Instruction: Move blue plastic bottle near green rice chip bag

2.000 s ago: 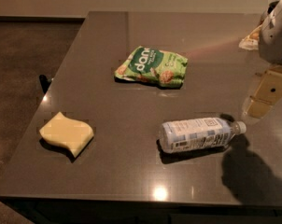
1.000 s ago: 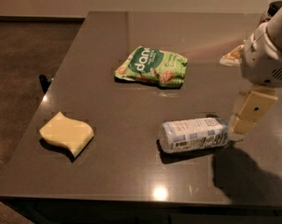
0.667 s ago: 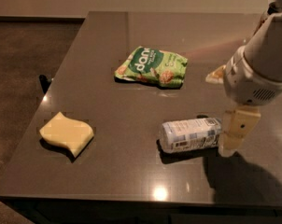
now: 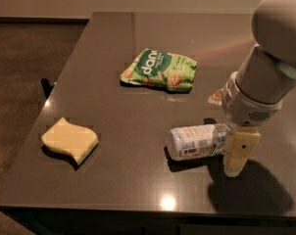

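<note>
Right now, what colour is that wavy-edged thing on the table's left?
Pale yellow sponge, camera view. The claw is at one end of the blue plastic bottle.

Not much to read from where I'm sitting. The green rice chip bag [image 4: 160,70] has big white lettering on its dark green patch. I get "dan" plus one more letter I can't pin down, and the smaller print on the lighter part to its right is mush. The blue plastic bottle [image 4: 199,141] has a pale label with rows of small dark print, but none of it is legible to me. The gripper [image 4: 225,133] is down at the bottle's right end.
</note>
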`<state>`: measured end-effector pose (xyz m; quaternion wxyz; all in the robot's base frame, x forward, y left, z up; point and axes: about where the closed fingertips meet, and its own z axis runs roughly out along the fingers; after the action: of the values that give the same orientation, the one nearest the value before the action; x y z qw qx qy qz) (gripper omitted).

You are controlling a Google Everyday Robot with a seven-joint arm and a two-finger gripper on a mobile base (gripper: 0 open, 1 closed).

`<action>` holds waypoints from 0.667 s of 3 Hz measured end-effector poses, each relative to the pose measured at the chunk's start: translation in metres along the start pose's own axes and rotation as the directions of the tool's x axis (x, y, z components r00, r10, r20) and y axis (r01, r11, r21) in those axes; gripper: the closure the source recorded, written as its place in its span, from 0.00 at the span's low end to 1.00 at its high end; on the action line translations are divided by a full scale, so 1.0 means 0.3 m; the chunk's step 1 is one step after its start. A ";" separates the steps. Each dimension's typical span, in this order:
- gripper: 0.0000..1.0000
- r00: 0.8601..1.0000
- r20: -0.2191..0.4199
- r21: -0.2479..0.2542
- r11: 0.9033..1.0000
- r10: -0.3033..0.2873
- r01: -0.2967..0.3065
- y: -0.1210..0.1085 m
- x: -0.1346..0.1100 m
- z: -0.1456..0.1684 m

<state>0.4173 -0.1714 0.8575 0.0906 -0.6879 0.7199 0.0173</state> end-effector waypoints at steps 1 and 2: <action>0.23 1.000 -0.018 -0.011 1.000 0.001 -0.001 -0.007 0.006 0.020; 0.46 0.999 -0.041 -0.003 1.000 0.003 -0.003 -0.035 0.011 0.013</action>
<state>0.4281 -0.1747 0.8542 0.0747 -0.6872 0.7226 0.0046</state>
